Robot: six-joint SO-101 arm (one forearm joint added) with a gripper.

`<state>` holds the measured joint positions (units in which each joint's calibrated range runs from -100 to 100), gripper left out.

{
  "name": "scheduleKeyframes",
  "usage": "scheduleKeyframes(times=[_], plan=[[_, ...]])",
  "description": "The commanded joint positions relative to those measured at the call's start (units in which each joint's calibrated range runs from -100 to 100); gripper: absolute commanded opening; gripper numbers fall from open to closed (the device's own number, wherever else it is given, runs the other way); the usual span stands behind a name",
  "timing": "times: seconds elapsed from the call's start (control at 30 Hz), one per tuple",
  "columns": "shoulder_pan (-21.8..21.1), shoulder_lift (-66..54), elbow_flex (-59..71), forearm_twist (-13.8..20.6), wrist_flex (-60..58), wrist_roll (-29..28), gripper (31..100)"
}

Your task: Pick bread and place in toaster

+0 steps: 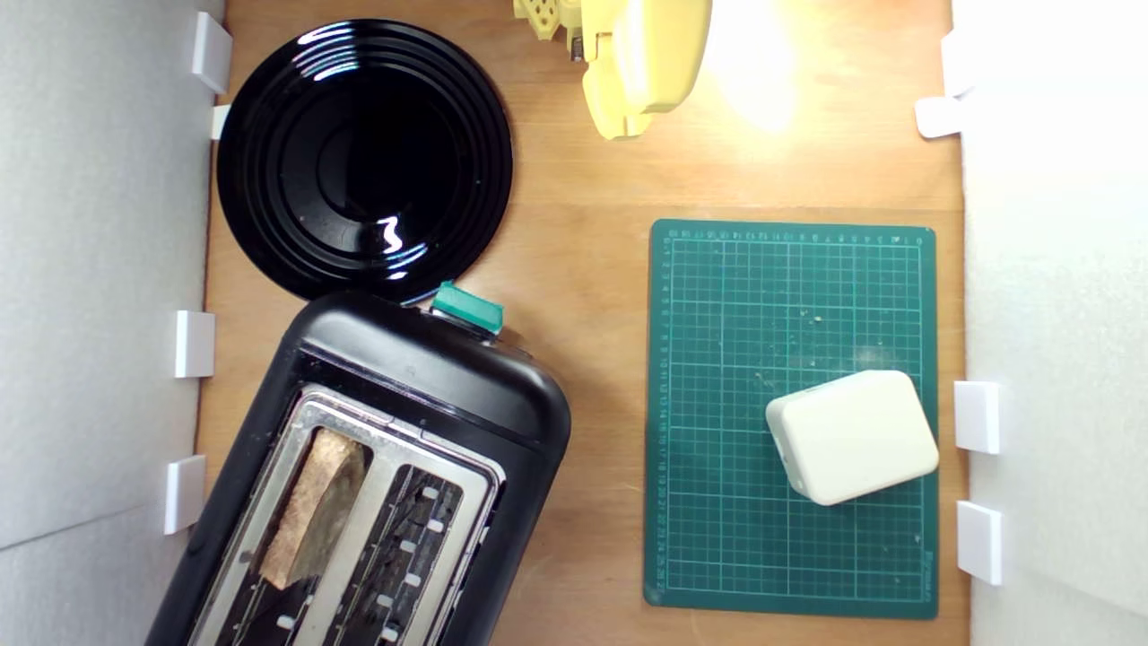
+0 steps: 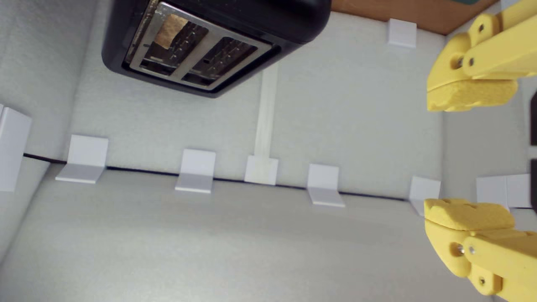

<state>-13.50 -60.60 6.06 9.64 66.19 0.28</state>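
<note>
Yellow claw [image 2: 470,155] gaping wide, gripping nothing, pads [image 2: 472,95] well apart, hanging clear of toaster [image 1: 421,377]. Toaster lying at angle on wooden table [image 1: 592,233], teal lever [image 1: 466,305] pointing toward black plate [image 1: 363,157]. Bread [image 1: 314,507] sitting inside slot nearer exterior view's left, other slot showing only wire guides. Cream box [image 1: 852,437] resting on green cutting mat [image 1: 789,314] at exterior view's right.
</note>
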Motion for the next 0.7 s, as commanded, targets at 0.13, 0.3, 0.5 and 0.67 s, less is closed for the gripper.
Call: scheduleKeyframes(times=[0.13,0.3,0.5,0.67], plan=[[-0.3,-10.0,15.5,-4.7,-0.3,0.4,68.1],[-1.3,-16.2,26.1,-7.2,-0.3,2.9,64.0],[-1.3,-22.2,35.4,-7.2,-0.4,3.3,56.4],[-1.3,-26.3,41.6,-7.2,-0.5,3.4,49.2]])
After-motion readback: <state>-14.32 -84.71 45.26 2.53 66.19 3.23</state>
